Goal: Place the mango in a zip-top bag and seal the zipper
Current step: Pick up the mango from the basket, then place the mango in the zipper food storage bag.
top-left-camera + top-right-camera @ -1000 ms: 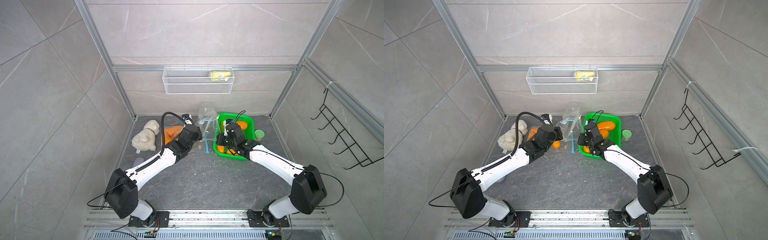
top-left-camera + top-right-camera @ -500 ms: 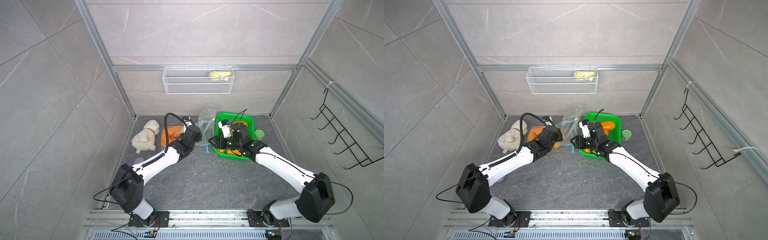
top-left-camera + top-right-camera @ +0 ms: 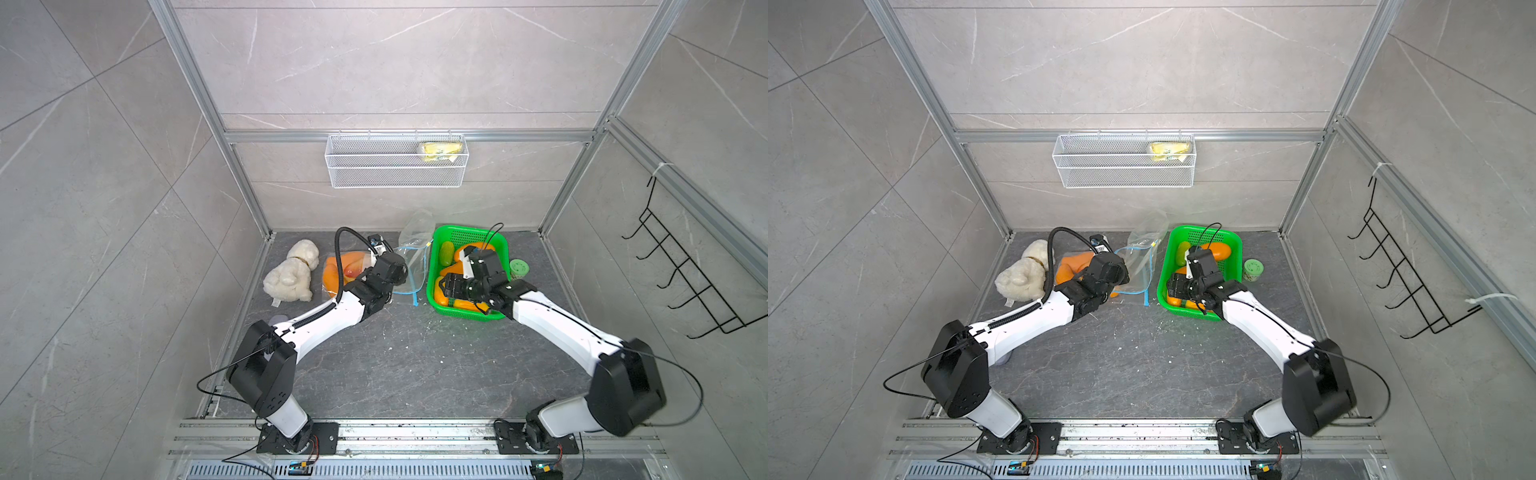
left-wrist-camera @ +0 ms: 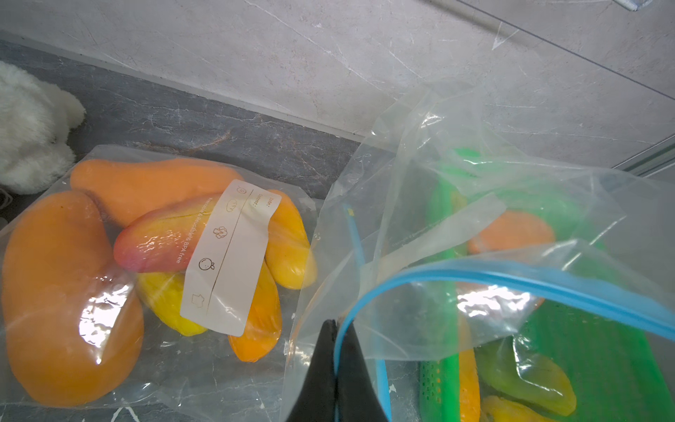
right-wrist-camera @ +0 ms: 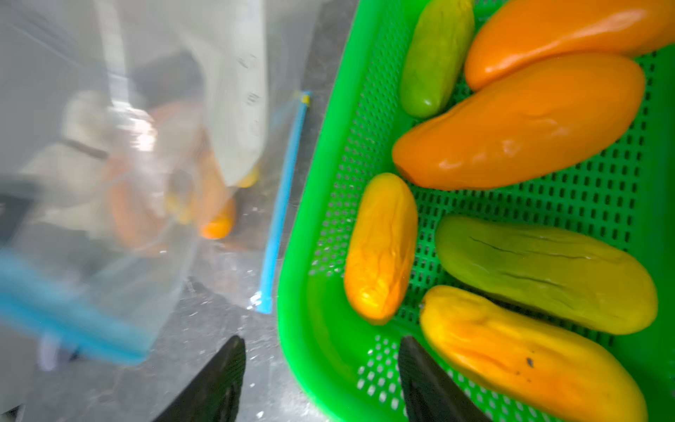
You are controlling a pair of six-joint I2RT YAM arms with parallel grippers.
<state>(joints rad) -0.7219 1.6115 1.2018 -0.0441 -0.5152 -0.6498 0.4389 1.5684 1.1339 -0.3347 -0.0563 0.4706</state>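
Mangoes (image 5: 518, 124): lying loose in the green perforated basket (image 5: 303, 219), six showing in the right wrist view, in orange, yellow and green. Right gripper (image 5: 321, 343): hovering over the basket's rim on the bag side, jaws spread and gripping nothing, one finger hanging inside the rim and one outside above the dark tabletop (image 3: 395, 353), pointing toward a small orange-yellow mango (image 5: 380, 248). Left gripper (image 4: 335, 329): clenching tight on the blue zipper rim of the zip-top bag (image 4: 475, 182), that bag standing just beside the basket with its mouth gaping. Second clear bag (image 4: 109, 255): lying flat further along, bulging with orange and yellow mangoes, white label facing up. Plush dog (image 3: 291, 274): resting just beside it, near the side wall. Small green tub (image 3: 518, 268): sitting at the basket's other side. Wire shelf (image 3: 395, 174): hanging on the back wall, holding something yellow.
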